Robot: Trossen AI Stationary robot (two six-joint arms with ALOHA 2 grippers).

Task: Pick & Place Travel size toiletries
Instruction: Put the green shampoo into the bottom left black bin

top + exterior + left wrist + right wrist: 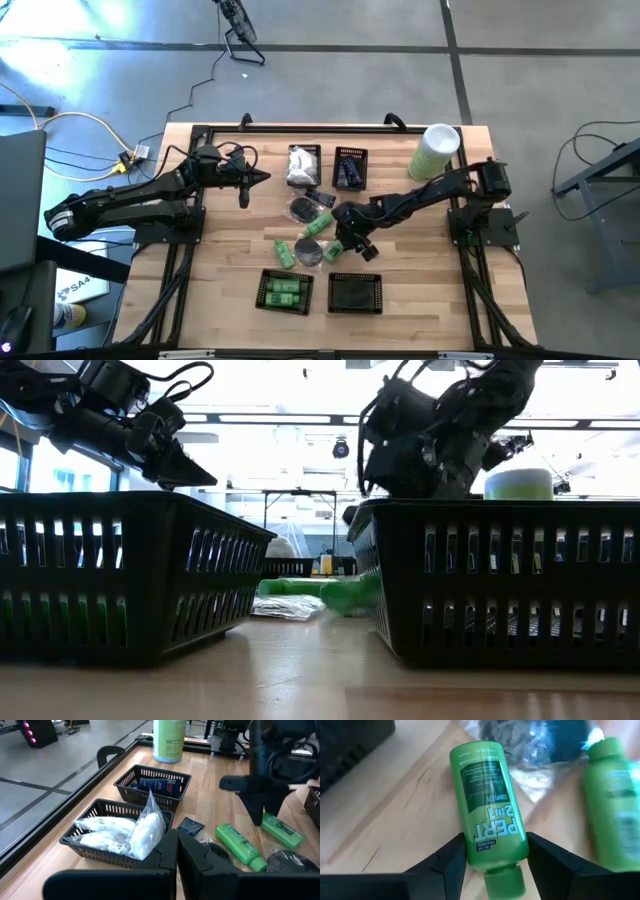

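right gripper fingers seemingly touching green bottle

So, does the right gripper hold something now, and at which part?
The right gripper grips a green bottle near its cap end.

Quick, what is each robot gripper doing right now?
Left gripper: shut, holding nothing.
Right gripper: gripping, its fingers either side of a green bottle lying on the table.

Bright, even overhead lighting; ceiling strip lights glare in the low view. Right wrist view blurs toward its far edge.
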